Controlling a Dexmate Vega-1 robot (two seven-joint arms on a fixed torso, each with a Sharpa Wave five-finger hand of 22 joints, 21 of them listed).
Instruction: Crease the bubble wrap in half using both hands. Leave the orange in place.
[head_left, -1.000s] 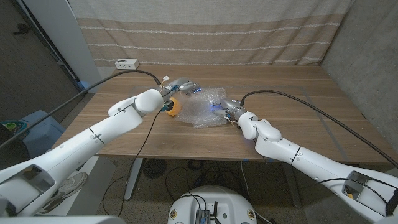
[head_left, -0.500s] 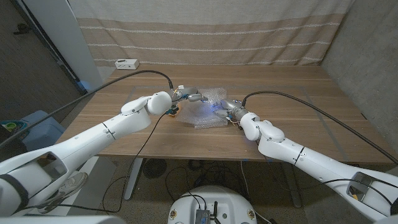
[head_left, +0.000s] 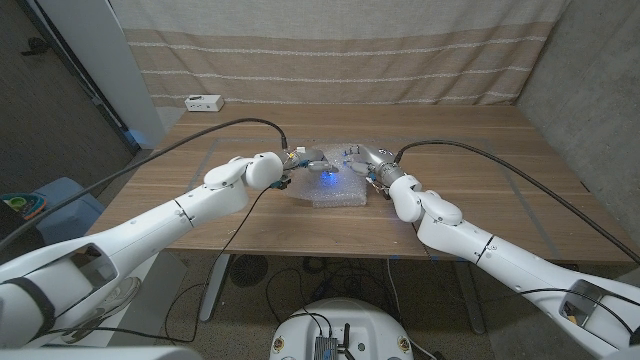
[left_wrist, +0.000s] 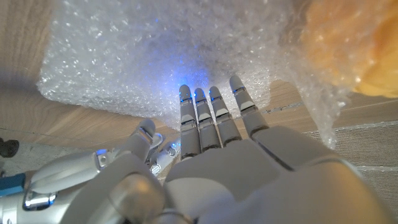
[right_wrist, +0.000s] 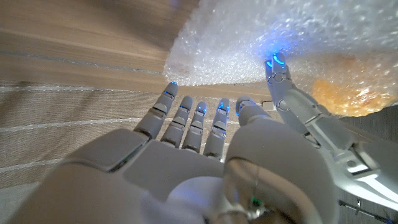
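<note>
Two hands: both meet over the middle of the wooden surface (head_left: 480, 150), fingers extended onto one sheet

Sheet: clear, bubbled plastic wrap (head_left: 335, 185), lying roughly at the centre of the surface; its near part lies flat toward the robot, its far part is bunched under the two hands; in the left wrist view the wrap (left_wrist: 155, 62) shows as a doubled, rounded edge over bare wood

Left hand: left hand (head_left: 305, 158) reaches in from the left; in its own wrist view the fingers (left_wrist: 202, 115) are straight and close together, tips against the edge of the wrap, thumb set apart to one side; whether it actually holds the sheet cannot be told

Right hand: right hand (head_left: 365, 160) comes in from the right, just beside the left one; in its wrist view the fingers (right_wrist: 186, 115) are spread and straight, tips at the wrap's (right_wrist: 261, 43) edge; grip likewise cannot be told

Fruit: orange, round fruit (left_wrist: 348, 46) seen through the plastic in both wrist views, lying under or behind the wrap, near the left hand's fingertips; also visible past the left hand in the right wrist view (right_wrist: 348, 93)

Background: small white box (head_left: 203, 102) at the far left edge of the surface, well apart from the work; striped beige curtain (head_left: 330, 50) behind
</note>
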